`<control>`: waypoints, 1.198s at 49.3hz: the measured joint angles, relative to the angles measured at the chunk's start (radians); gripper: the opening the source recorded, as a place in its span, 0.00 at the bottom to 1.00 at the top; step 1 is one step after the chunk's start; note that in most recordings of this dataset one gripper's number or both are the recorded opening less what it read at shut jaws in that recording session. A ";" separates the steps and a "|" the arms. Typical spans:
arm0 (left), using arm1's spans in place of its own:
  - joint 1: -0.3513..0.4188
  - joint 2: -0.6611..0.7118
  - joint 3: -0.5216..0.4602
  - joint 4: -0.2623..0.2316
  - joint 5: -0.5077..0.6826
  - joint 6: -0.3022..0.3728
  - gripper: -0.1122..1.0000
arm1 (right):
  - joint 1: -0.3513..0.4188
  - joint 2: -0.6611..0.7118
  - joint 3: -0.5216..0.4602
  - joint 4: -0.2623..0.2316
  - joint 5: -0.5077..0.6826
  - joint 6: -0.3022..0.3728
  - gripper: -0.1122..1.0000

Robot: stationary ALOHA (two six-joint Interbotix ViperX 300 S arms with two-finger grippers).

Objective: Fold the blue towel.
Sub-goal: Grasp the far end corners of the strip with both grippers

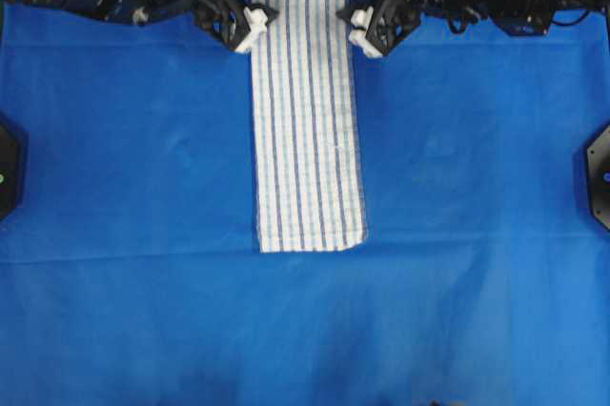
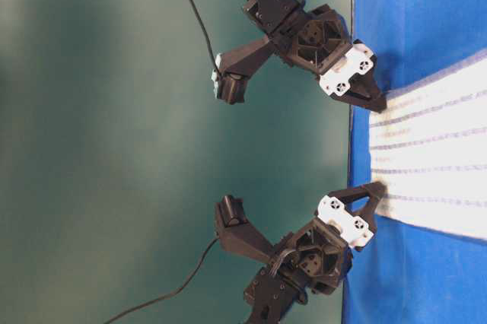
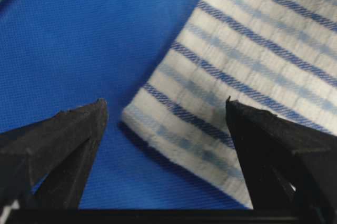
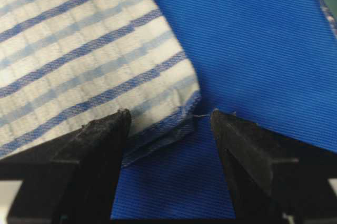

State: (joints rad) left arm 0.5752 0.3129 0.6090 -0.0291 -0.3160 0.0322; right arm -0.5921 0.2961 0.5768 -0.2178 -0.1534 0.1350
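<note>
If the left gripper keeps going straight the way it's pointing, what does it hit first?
Most likely the near corner of the blue towel. The left gripper stands open with that corner lying between its fingers, just ahead; depth is hard to judge, so it may meet the blue tablecloth beside the corner.

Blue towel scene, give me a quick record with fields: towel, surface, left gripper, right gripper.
towel: blue towel, a long flat strip, white with dark-blue stripes
surface: solid blue tablecloth
left gripper: left gripper open, at the towel's top left corner, jaws straddling its edge
right gripper: right gripper open, at the top right corner, nothing held
</note>
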 measured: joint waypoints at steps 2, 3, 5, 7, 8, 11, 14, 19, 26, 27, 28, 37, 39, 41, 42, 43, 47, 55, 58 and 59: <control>0.003 0.002 -0.002 0.000 0.000 -0.003 0.89 | -0.003 0.005 0.000 0.000 -0.005 0.002 0.70; 0.005 0.003 0.000 0.000 0.002 -0.003 0.88 | -0.006 0.008 -0.002 0.002 -0.006 0.002 0.70; 0.006 0.005 0.000 0.000 0.000 -0.005 0.87 | -0.006 0.009 -0.002 0.002 -0.008 0.003 0.69; 0.006 0.006 0.000 0.002 0.000 -0.005 0.85 | -0.006 0.014 -0.002 0.002 -0.011 0.005 0.67; 0.006 0.008 -0.002 0.002 0.000 -0.005 0.83 | -0.006 0.015 -0.003 0.002 -0.011 0.006 0.66; 0.006 0.011 -0.002 0.000 0.002 -0.006 0.78 | -0.005 0.020 -0.003 0.002 -0.012 0.006 0.60; 0.005 0.014 -0.003 0.002 0.005 -0.006 0.69 | -0.005 0.025 -0.005 0.002 -0.014 0.008 0.47; 0.003 0.020 -0.008 0.000 0.006 -0.002 0.50 | -0.003 0.028 -0.006 0.002 -0.012 0.006 0.21; -0.011 0.032 -0.014 0.000 0.008 -0.002 0.25 | -0.002 0.026 -0.006 0.000 -0.014 0.008 0.16; -0.012 0.032 -0.014 0.000 0.008 0.000 0.23 | -0.002 0.026 -0.006 0.002 -0.012 0.006 0.16; -0.014 0.032 -0.014 0.000 0.008 0.000 0.21 | 0.000 0.026 -0.006 0.002 -0.012 0.006 0.16; -0.015 0.032 -0.014 0.002 0.008 0.002 0.15 | 0.000 0.028 -0.006 0.000 -0.012 0.014 0.16; -0.015 0.032 -0.015 0.002 0.008 0.003 0.15 | 0.000 0.028 -0.006 0.002 -0.011 0.015 0.16; -0.015 0.032 -0.015 0.002 0.009 0.008 0.15 | 0.000 0.026 -0.006 0.003 -0.011 0.015 0.16; -0.015 0.032 -0.015 0.002 0.009 0.012 0.15 | 0.000 0.025 -0.006 0.002 -0.011 0.015 0.16; -0.015 0.032 -0.015 0.002 0.009 0.015 0.15 | 0.000 0.025 -0.006 0.002 -0.011 0.015 0.16; -0.015 0.025 -0.017 0.002 0.015 0.040 0.15 | 0.000 0.009 -0.006 0.003 -0.009 0.011 0.16; -0.014 -0.015 -0.020 0.002 0.028 0.084 0.15 | 0.002 -0.043 -0.006 0.002 0.002 0.014 0.16; -0.012 -0.028 -0.023 0.002 0.031 0.094 0.15 | 0.000 -0.057 -0.006 0.003 0.003 0.014 0.16; -0.011 -0.031 -0.023 0.002 0.031 0.095 0.15 | 0.002 -0.060 -0.006 0.002 0.003 0.014 0.16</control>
State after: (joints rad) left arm 0.5645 0.2823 0.5860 -0.0276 -0.2853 0.1273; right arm -0.5906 0.2362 0.5706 -0.2163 -0.1503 0.1488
